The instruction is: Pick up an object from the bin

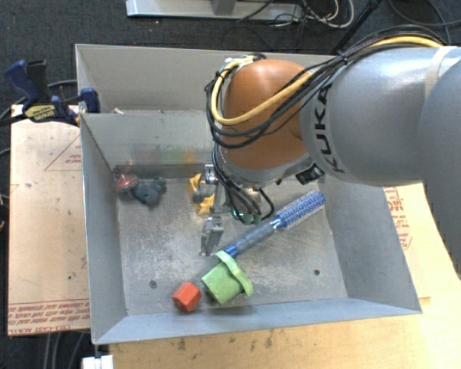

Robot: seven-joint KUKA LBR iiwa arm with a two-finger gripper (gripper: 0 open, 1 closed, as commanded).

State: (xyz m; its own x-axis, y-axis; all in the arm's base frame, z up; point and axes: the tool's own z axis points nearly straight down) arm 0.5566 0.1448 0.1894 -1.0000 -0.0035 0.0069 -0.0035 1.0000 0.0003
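My gripper [212, 235] reaches down under the arm's orange cover to the bin floor in the middle of the bin. A small yellow thing [200, 191] lies just behind it on the left, partly hidden by it. A long blue brush-like stick [280, 220] lies slanted just to its right, its lower end close to the gripper's tip. A green soft block [224, 281] sits in front of the gripper near the bin's front wall, with a red cube [187, 297] beside it on the left.
A grey-blue lump [149, 191] and a small reddish thing [124, 181] lie at the back left of the floor. The arm and its cover hang over the bin's back right. Bare floor stretches along the left and the front right.
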